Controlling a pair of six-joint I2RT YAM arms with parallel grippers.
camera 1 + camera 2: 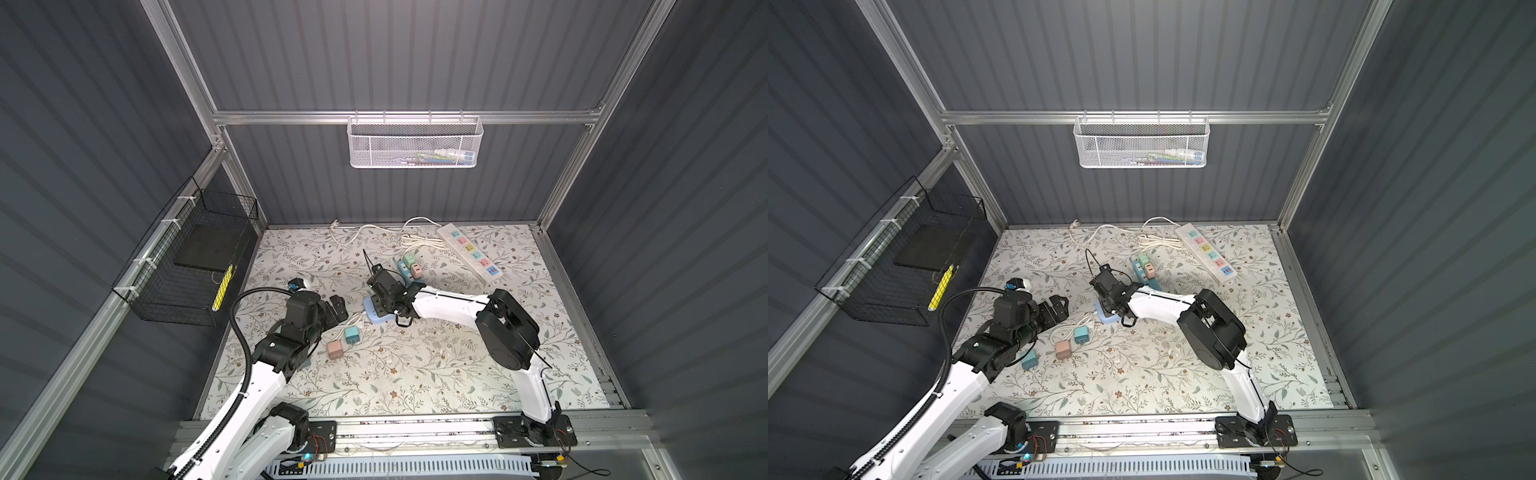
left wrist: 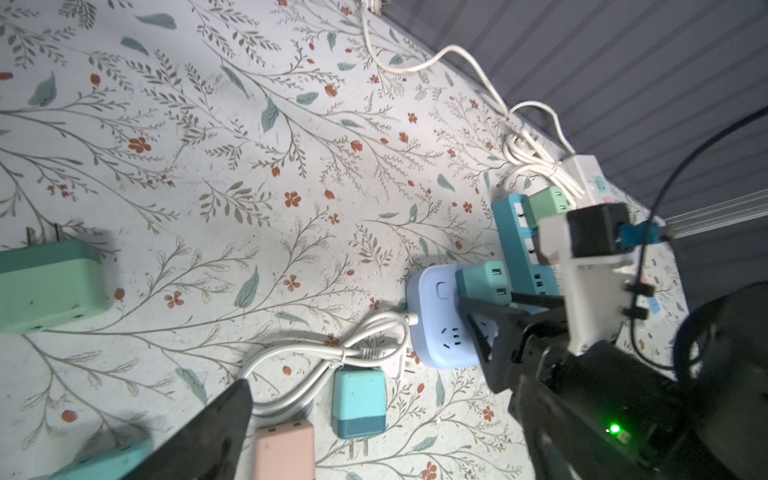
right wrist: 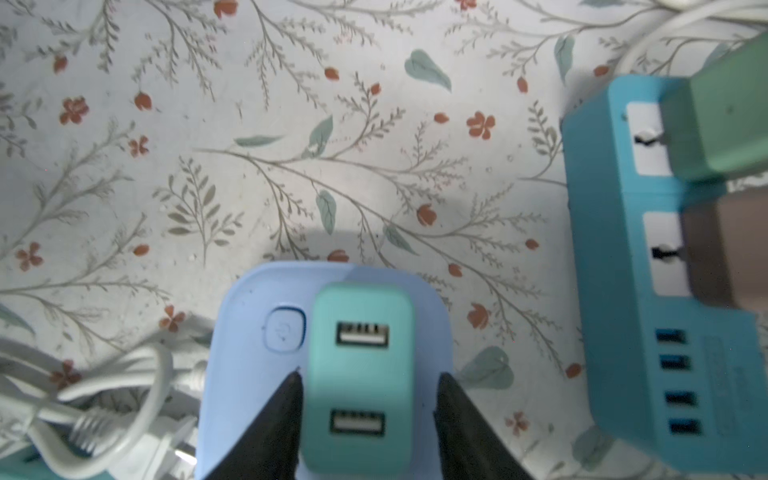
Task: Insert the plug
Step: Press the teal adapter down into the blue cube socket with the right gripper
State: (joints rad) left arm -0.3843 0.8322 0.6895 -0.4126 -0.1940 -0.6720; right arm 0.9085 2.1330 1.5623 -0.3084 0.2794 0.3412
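Observation:
The plug (image 3: pixel 358 374), a teal charger with two USB ports, stands seated in the light-blue socket block (image 3: pixel 249 386) near the table's middle. My right gripper (image 3: pixel 369 375) straddles it, open. One fingertip lies close against the plug's side and a clear gap shows at the other. From the left wrist view the plug (image 2: pixel 484 282) stands upright on the block (image 2: pixel 436 332). In both top views the right gripper (image 1: pixel 384 301) hangs over the block (image 1: pixel 374 318). My left gripper (image 1: pixel 337 306) stands open and empty to the left, above loose chargers.
A pink charger (image 1: pixel 334 350) and a teal one (image 1: pixel 352 333) lie by a coiled white cord (image 2: pixel 316 365). A blue strip (image 1: pixel 405 270) carries a green and a pink charger. Behind lies a white power strip (image 1: pixel 469 252). A black wire basket (image 1: pixel 187 266) hangs at the left wall.

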